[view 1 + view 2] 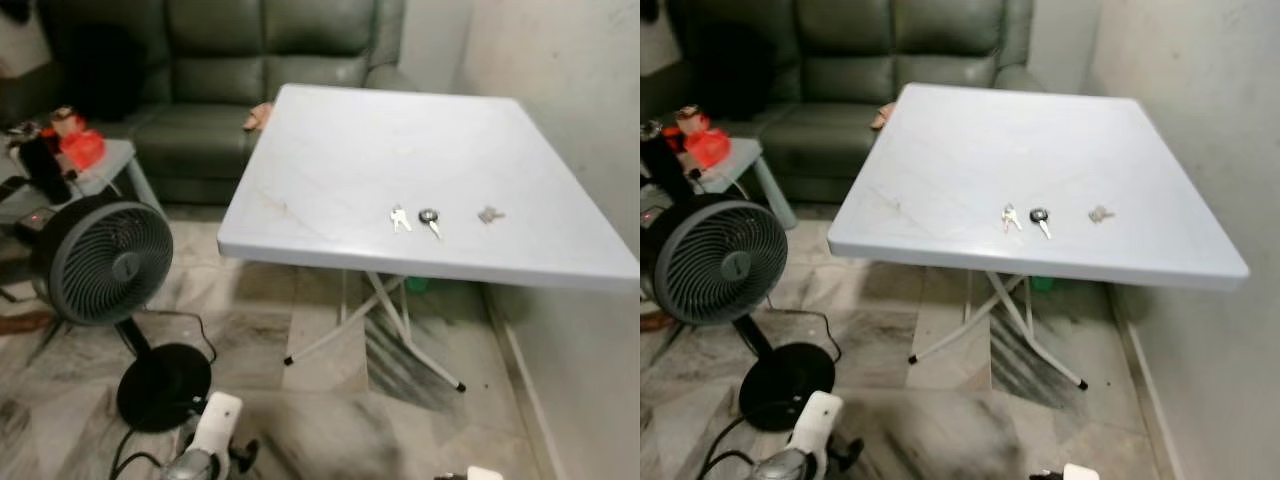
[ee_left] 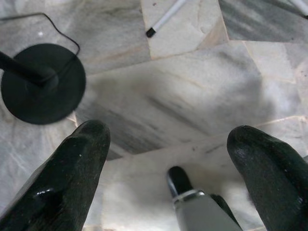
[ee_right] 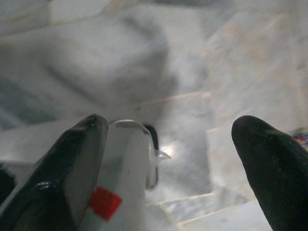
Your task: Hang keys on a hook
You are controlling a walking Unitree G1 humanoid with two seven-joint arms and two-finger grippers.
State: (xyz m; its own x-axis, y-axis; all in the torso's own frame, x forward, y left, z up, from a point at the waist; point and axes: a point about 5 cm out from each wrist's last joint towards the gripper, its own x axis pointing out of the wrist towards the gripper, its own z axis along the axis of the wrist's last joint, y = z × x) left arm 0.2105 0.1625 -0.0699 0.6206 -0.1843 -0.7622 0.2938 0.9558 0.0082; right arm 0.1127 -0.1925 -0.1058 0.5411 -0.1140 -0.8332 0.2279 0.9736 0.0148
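Keys (image 1: 400, 218) — three sets on one table (image 1: 330, 160).

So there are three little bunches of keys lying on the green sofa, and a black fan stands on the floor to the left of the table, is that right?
Not quite. The three small key items lie on the white folding table, not on the green sofa behind it, as the left eye view shows. The black fan does stand on the floor left of the table.
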